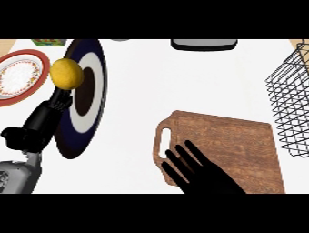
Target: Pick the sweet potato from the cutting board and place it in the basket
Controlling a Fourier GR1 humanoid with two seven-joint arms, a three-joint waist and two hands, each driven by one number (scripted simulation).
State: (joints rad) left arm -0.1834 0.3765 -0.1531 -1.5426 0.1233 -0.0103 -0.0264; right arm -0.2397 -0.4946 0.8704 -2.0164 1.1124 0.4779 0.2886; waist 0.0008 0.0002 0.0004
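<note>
You see wooden cutting board (227, 148) as landmark. Right hand (201, 175) lies over board's near-left part, fingers straight and spread, holding nothing. Far left of board, left hand (42, 123) has fingers closed under yellow, lemon-like sweet potato (67, 73) (over dark-rimmed plate (95, 98)). Wire basket (299, 98) right of board. Red-rimmed plate (13, 77) farthest left.
</note>
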